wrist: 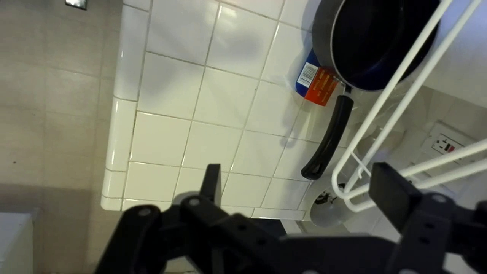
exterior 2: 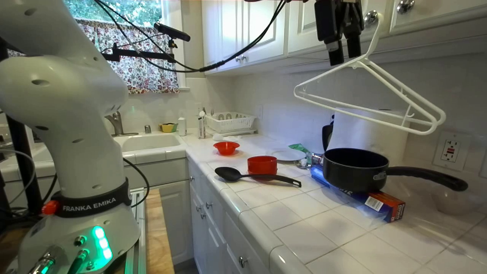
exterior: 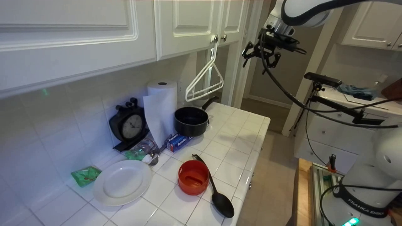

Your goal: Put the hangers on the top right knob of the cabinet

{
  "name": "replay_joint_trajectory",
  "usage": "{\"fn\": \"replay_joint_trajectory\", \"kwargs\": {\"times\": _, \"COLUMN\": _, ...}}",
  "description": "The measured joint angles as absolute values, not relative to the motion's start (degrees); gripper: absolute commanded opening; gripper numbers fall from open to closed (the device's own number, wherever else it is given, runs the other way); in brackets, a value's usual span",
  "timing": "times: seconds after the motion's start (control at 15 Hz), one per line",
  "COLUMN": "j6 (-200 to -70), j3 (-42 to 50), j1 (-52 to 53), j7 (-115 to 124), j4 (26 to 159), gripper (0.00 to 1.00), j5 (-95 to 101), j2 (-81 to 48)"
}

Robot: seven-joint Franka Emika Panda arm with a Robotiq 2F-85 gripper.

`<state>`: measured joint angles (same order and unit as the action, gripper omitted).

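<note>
Can see white hangers (exterior 2: 363, 61) hung by the hook end on a round knob (exterior: 215, 38) of the white cabinet (exterior: 194, 17), above the black pot (exterior: 191, 125) and the far part of the tiled desk (exterior: 238, 138) in an exterior view, and, to the right and clear of them, the end effector (exterior: 258, 66) with fingers (wrist: 393, 194) spread wide apart.

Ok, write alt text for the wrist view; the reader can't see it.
White hangers hang at right, partly hidden by an open, empty black gripper above a white tiled counter. Upper right, a black saucepan covers part of a blue and orange box.
</note>
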<state>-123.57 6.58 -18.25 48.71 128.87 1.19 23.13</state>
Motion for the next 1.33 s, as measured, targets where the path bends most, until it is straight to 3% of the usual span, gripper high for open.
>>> {"fn": "replay_joint_trajectory", "kwargs": {"times": 1.33, "j6": -120.33, "j3": 7.41, "j1": -16.57, "j7": 3.39, "j4": 131.7, "gripper": 1.0, "j5": 8.13, "j2": 30.74}}
